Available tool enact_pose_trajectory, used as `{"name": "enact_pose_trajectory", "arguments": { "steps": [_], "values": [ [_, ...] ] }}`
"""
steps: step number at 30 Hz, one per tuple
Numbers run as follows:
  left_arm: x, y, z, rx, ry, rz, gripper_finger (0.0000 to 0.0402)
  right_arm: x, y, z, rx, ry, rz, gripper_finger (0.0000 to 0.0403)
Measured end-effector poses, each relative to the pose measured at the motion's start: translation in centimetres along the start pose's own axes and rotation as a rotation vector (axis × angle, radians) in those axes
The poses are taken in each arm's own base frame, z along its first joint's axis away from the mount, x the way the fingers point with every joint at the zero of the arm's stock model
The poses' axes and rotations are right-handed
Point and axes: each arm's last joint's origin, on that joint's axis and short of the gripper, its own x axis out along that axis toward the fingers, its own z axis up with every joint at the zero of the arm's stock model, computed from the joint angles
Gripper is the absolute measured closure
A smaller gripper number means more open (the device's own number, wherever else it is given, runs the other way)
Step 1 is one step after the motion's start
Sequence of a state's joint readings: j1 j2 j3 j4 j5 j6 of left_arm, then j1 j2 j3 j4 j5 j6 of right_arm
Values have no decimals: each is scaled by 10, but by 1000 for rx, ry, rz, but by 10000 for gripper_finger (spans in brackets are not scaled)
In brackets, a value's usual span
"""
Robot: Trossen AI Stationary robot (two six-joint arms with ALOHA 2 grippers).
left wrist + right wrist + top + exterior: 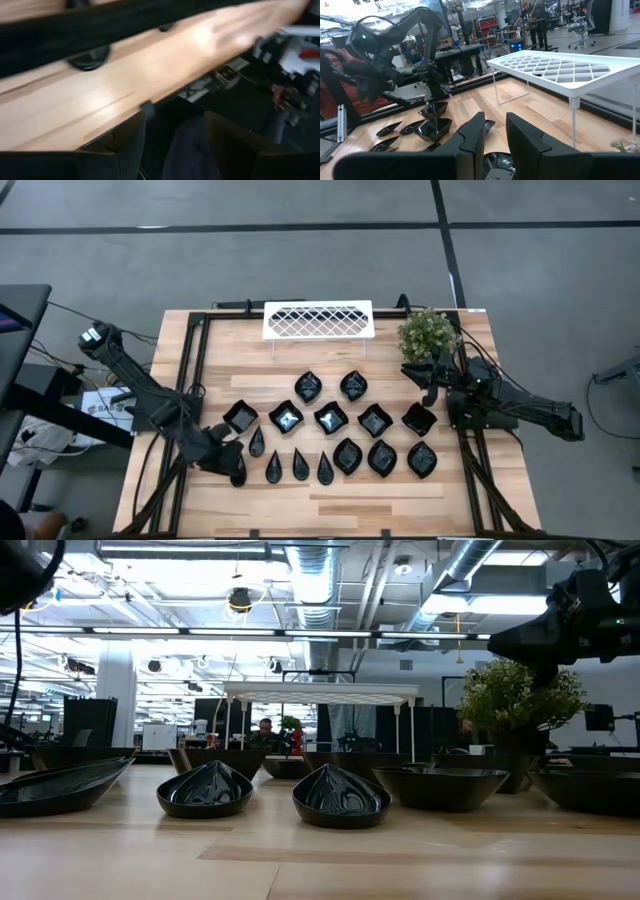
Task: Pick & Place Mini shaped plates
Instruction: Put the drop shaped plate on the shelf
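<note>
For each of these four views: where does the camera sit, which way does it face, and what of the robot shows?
High: overhead, straight down on the table; both arms show.
Low: table-top height, level across plates toward the white lattice tray; right arm at upper right.
Left wrist: by the table edge; left hand open.
Right wrist: faces across the table; right hand shows, left arm beyond.
Shared: plates.

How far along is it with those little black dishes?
Apparently near one end of the job: the black dishes lie in neat rows on the table, none on the white lattice tray. Neither gripper visibly holds one: left gripper low by the teardrops, right gripper beside the plant.
</note>
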State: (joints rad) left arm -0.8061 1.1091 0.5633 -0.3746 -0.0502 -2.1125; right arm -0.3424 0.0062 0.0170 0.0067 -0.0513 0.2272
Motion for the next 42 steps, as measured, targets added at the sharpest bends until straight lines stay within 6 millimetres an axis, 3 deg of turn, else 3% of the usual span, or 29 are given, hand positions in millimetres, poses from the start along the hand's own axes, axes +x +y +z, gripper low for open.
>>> {"name": "enact_pose_trajectory", "arguments": {
  "steps": [11,20,28,33,42],
  "values": [
    [1,5,4,48,-47,-7,198,0,0,0,0,0,-1,329],
    [3,19,12,-90,-153,134,198,0,0,0,0,0,0,329],
    [26,2,1,-63,-234,198,198,0,0,0,0,0,-1,329],
    [45,1,-4,-57,-241,375,198,0,0,0,0,0,-1,329],
    [53,6,0,3,-300,467,198,0,0,0,0,0,-1,329]
  ]
}}
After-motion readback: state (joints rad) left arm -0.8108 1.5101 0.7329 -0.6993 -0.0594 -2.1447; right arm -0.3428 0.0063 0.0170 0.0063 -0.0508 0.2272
